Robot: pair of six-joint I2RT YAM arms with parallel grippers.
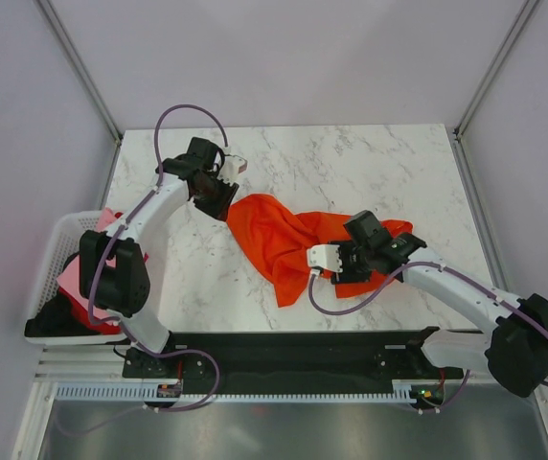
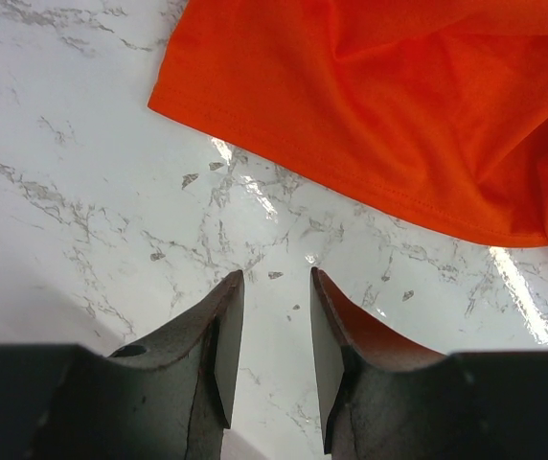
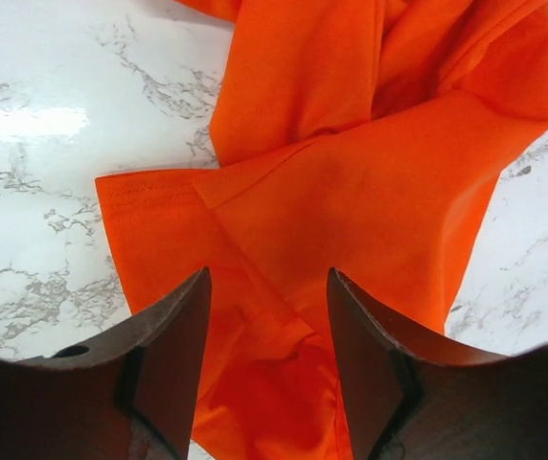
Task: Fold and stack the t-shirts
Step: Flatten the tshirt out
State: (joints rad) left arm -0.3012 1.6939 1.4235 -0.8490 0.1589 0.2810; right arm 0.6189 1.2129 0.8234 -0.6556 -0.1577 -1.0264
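White marble-look table (image 1: 351,163) w/ grey veining, glossy, glare patches in both wrist views; white plastic lattice basket (image 1: 48,268) at table's left edge, near side; black base strip (image 1: 303,347) along near edge; white slotted cable duct (image 1: 284,392) just in front; pale walls; metal frame post (image 1: 79,67) at back-left corner, another at back right.

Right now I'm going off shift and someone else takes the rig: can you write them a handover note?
Left gripper: open, empty, over bare marble beside the orange t-shirt.
Right gripper: open, above that shirt, nothing clamped.
The orange t-shirt lies crumpled and unfolded on the table. A pink t-shirt and other cloth sit in the white basket at the left edge.
Done: nothing folded or stacked.
Left: everything.
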